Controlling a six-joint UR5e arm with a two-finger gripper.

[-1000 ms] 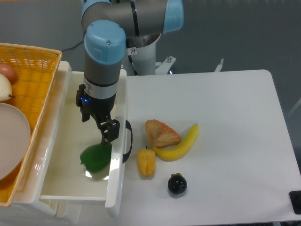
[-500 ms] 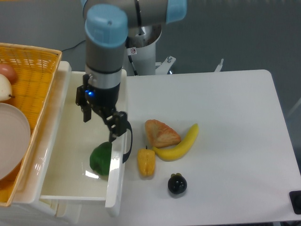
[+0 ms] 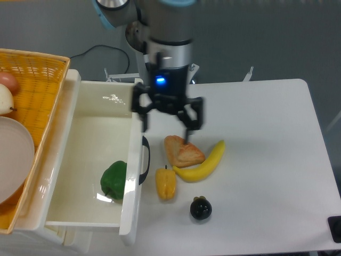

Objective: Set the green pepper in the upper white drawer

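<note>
The green pepper (image 3: 114, 180) lies inside the upper white drawer (image 3: 88, 160), near its front right corner, against the wall by the dark handle (image 3: 144, 160). The drawer is pulled open. My gripper (image 3: 166, 124) is open and empty. It hangs above the table just right of the drawer, over the bread piece, with its fingers (image 3: 144, 118) spread wide. It is apart from the pepper.
A woven yellow-orange basket (image 3: 37, 96) with a plate and fruit sits left of the drawer. On the table lie a bread piece (image 3: 183, 151), a banana (image 3: 205, 163), a yellow-orange pepper (image 3: 165, 183) and a small dark purple fruit (image 3: 201, 208).
My gripper let go of the green pepper, rose out of the drawer and moved right over the table. The pepper settled in the drawer's front right corner.
</note>
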